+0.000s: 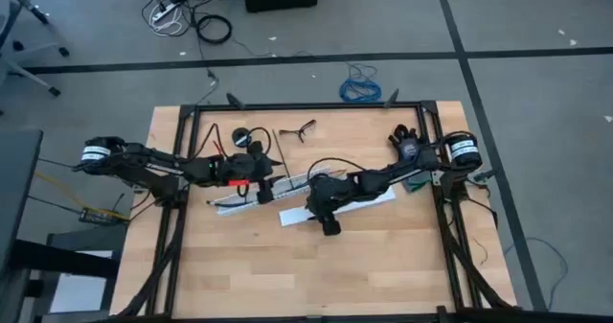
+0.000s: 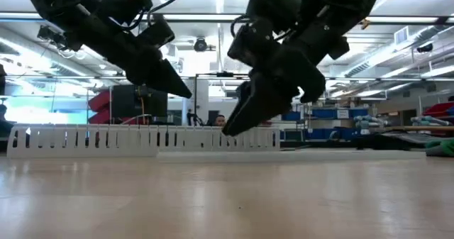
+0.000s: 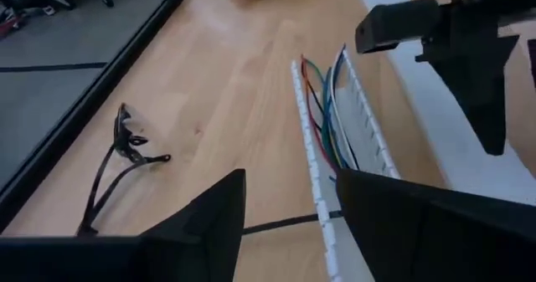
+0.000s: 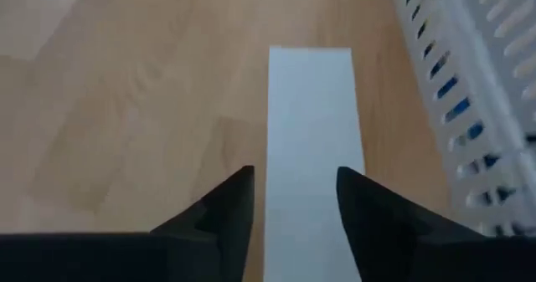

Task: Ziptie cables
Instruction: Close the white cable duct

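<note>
Cables [image 3: 328, 119] lie loose inside the slotted tray [image 3: 311, 161]: thin, floppy, so pinch the bunch mid-tray. Left gripper [image 3: 289, 202] and right gripper [image 4: 293, 200] jaws open, empty, the left above it, the right above the flat white cover strip beside it.

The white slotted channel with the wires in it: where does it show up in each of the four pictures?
High view: the white slotted channel lies mid-table, between the two grippers.
Low view: it is the long slotted wall across the left and middle.
Left wrist view: it runs up the middle, the cables inside.
Right wrist view: its slotted side fills the right edge.
Shared landmark: the flat white cover strip beside it.
</note>
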### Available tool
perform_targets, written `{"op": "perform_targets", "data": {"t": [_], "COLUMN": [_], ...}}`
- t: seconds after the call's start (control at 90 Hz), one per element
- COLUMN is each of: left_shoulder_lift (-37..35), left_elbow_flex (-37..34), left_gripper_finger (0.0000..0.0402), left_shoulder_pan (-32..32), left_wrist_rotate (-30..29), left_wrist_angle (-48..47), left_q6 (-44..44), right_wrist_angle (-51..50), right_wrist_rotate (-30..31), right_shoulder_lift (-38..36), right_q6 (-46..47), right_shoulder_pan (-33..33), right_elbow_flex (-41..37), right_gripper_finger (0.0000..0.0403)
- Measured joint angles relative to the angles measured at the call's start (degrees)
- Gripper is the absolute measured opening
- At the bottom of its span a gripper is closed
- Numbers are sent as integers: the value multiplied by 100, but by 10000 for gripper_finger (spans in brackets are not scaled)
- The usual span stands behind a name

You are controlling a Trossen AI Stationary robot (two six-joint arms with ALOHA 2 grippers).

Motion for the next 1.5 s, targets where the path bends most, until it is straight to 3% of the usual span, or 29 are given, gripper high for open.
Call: {"op": "perform_targets", "data": {"t": [0.244, 0.722, 1.5], "left_shoulder_lift": [0, 0, 0], "left_elbow_flex": [0, 0, 0], "left_gripper_finger": [184, 184, 184], "left_shoulder_pan": [0, 0, 0], "left_wrist_rotate": [2, 0, -20], "left_wrist_angle": [14, 22, 0], "left_q6": [-22, -32, -61], "right_wrist_angle": [-54, -31, -348], "right_wrist_rotate": [502, 510, 548], "right_shoulder_lift": [148, 193, 343], "right_q6": [-255, 20, 276], "right_shoulder_pan": [12, 63, 61], "right_elbow_flex": [7, 0, 11], "right_gripper_finger": [183, 301, 307]}}
